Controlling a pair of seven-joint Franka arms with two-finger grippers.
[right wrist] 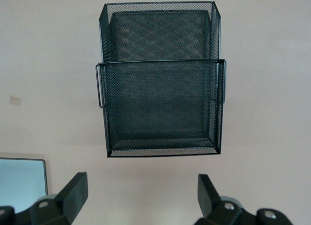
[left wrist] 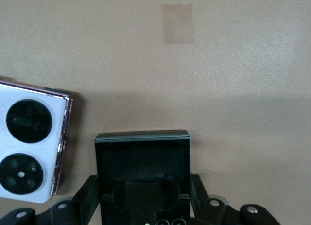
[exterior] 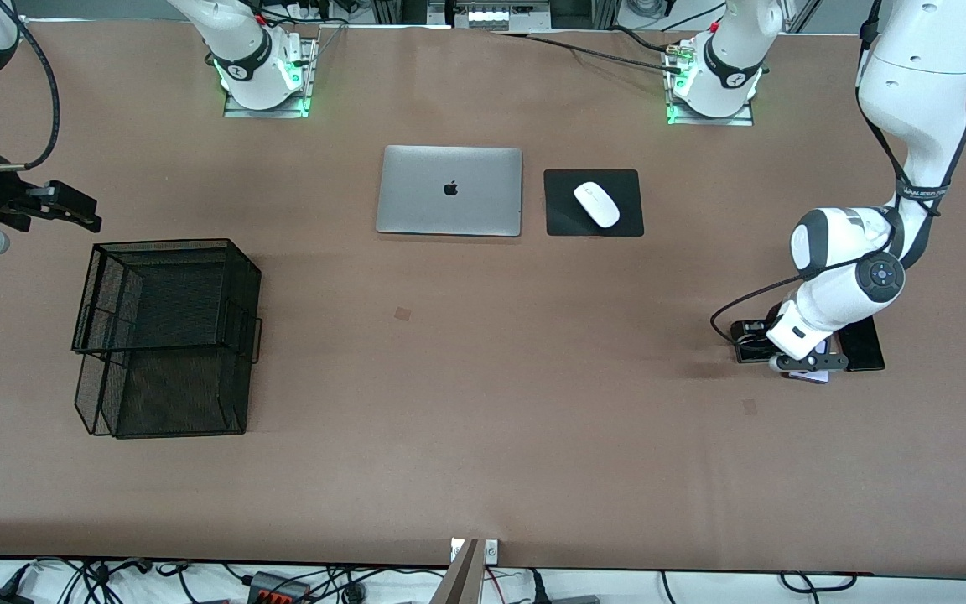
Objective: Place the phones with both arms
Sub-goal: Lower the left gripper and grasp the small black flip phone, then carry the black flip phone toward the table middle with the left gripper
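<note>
My left gripper (exterior: 810, 362) is down at the table at the left arm's end, shut on the small square black flip phone (left wrist: 142, 162), one finger (left wrist: 87, 198) against each side. The lavender-white phone (left wrist: 31, 145) with two black camera circles lies beside it and peeks out under the gripper in the front view (exterior: 813, 376). The long black slab phone (exterior: 864, 346) lies just past the gripper, partly under the arm. My right gripper (exterior: 79, 210) is open and empty in the air near the black mesh basket (exterior: 164, 245), which stands in the upper middle of the right wrist view (right wrist: 160, 108).
A closed silver laptop (exterior: 449, 190) and a white mouse (exterior: 597, 204) on a black pad (exterior: 567, 220) sit mid-table toward the arm bases. A corner of the laptop shows in the right wrist view (right wrist: 22, 181). Small tape patches mark the brown tabletop (left wrist: 177, 23).
</note>
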